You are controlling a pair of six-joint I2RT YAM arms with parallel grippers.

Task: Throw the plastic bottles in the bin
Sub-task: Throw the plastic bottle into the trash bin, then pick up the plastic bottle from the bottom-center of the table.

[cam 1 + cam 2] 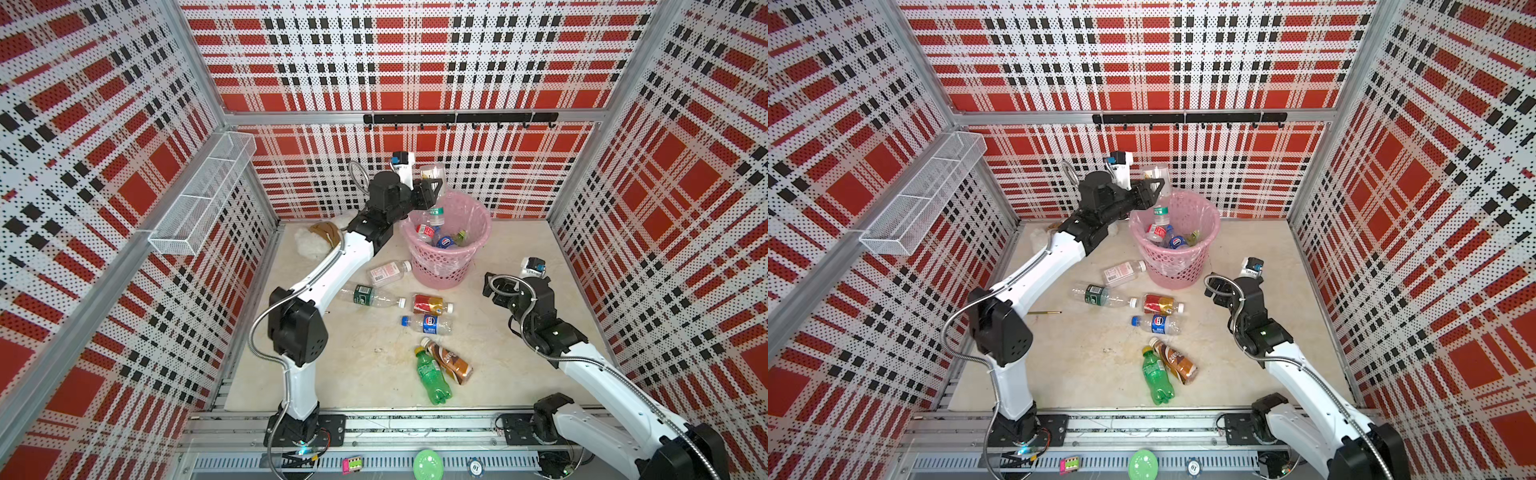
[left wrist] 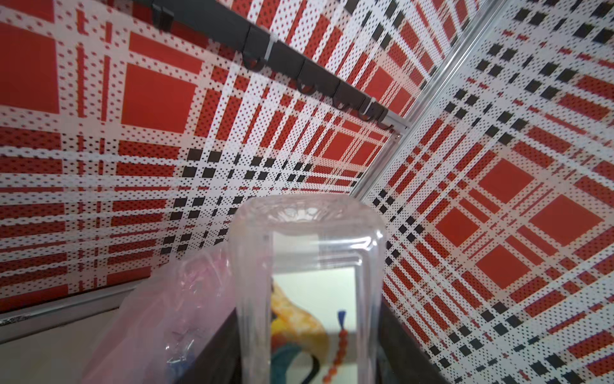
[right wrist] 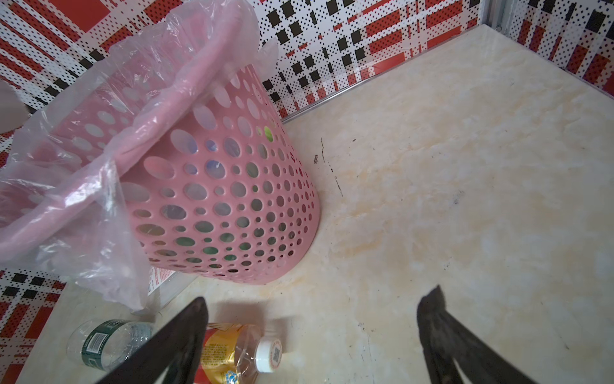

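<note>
The left gripper (image 1: 432, 188) is clamping a clear bottle (image 1: 433, 171) tightly by its body, holding it just above the rear rim of the bin (image 1: 446, 272); in the left wrist view the bottle's flat bottom end is pointing away from the camera, and the bin's bag liner (image 2: 159, 316) is lying just beside it; the bin is standing on the surface (image 1: 519, 374) near the middle of its rear edge, already holding several bottles, among them a red-labelled bottle (image 1: 424, 232) and a blue-labelled bottle (image 1: 445, 242); the right gripper (image 1: 492, 286) is hanging with its jaws wide apart and nothing between them, low over the surface to the right of the bin; six more bottles are lying on their sides around the middle of the surface, in front of the bin: a pink-labelled bottle (image 1: 388, 272) nearest the bin, a dark-green-labelled bottle (image 1: 370, 296), a red-and-yellow bottle (image 1: 432, 304), a blue-capped bottle (image 1: 428, 324), and, closer to the front edge, a brown bottle (image 1: 451, 361) and a green bottle (image 1: 432, 376) touching each other; a plush toy (image 1: 316, 241) is lying in the rear left corner, partly behind the left arm.
</note>
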